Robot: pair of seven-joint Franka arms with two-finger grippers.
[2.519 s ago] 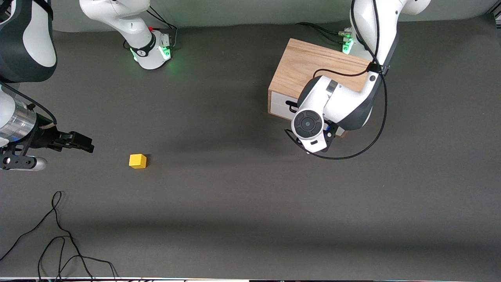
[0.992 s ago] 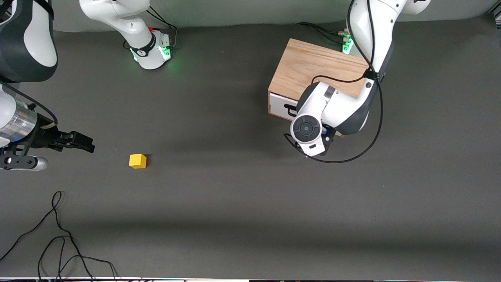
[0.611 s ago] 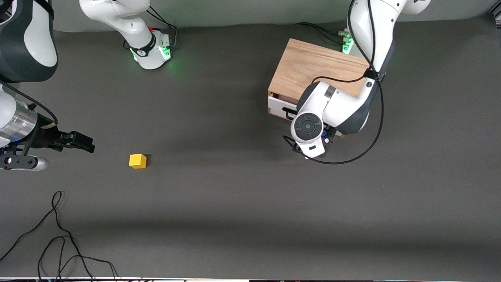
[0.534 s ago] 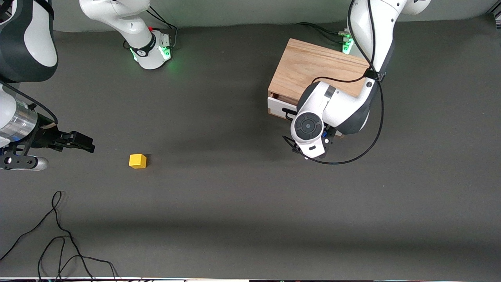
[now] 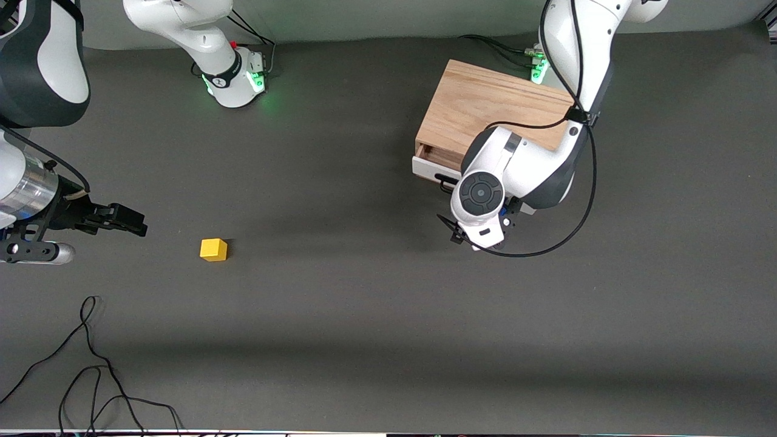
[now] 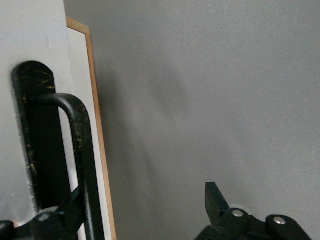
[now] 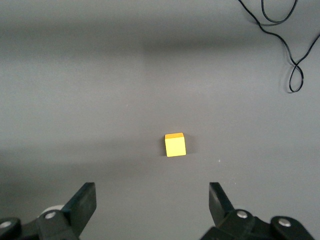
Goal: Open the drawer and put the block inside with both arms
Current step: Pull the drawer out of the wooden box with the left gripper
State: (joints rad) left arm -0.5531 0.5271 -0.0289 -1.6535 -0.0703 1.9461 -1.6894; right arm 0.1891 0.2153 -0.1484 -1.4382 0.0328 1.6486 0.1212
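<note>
table (image 5: 364, 315): dark grey mat, most of it bare.
box (image 5: 485, 109): light oak, at the left arm's end of the table, close to that arm's base.
left arm (image 5: 528, 167): reaches down over the box front; wrist covers most of the drawer panel in the front view.
drawer (image 5: 432, 162): has slid out a bit over the last secs. a strip of brown interior now shows under the box top where the front sat flush before. so opening is underway, prob only partly done; gap looks too narrow for a drop yet.
handle (image 6: 75, 150): black wire bar, seen close in the left wrist view.
left gripper (image 6: 135, 215): at the handle. one finger sits against the bar, the other stands apart over the mat, so it hooks rather than clamps; jaws spread.
right arm: waits, no move.
right gripper (image 7: 150, 202): over the mat at the right arm's end, jaws wide apart, holding nothing.
block (image 5: 213, 249): yellow cube on the mat, well apart from the box, nearer the front camera; unmoved.
hidden: how far the drawer is out, most of its inside, left fingertips in the front view.
cable (image 5: 91, 364): loose black loops near the table's front edge.
</note>
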